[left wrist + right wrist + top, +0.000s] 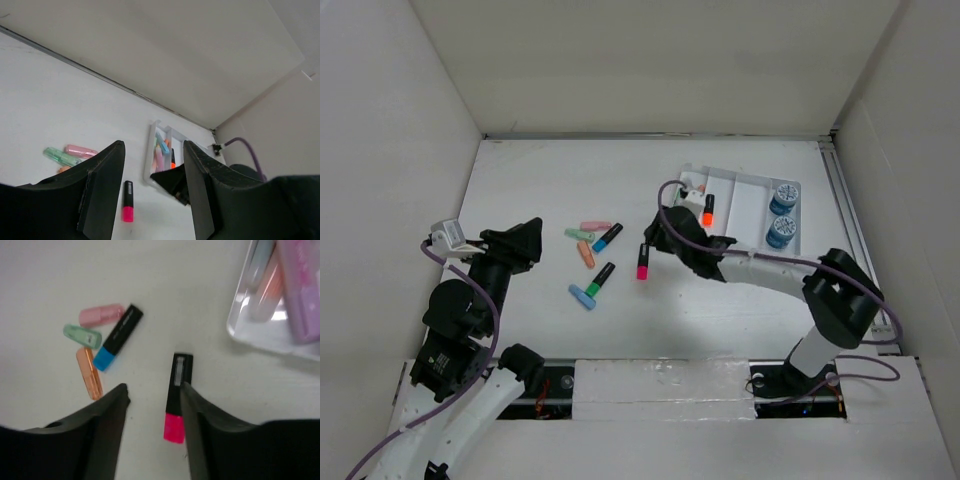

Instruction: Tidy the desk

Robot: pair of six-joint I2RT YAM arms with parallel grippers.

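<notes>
The desk point(550, 180) is a white tabletop with loose markers at its middle. A black highlighter with a pink cap point(643, 261) lies flat there; it also shows in the right wrist view point(176, 400) and the left wrist view point(127, 201). My right gripper point(152, 390) is open just above it, with the highlighter beside the right finger point(200, 410); from above the gripper point(653, 238) sits at the highlighter's far end. My left gripper point(530, 237) is open and empty, raised over the left of the desk point(154, 147).
A blue-capped highlighter point(608, 237), a green-capped one point(603, 275), and pink point(595, 226), green point(578, 234), orange point(586, 254) and blue point(582, 297) pieces lie left of the pink one. A white compartmented tray point(740, 176) at back right holds an orange highlighter point(708, 209) and two blue round items point(783, 213).
</notes>
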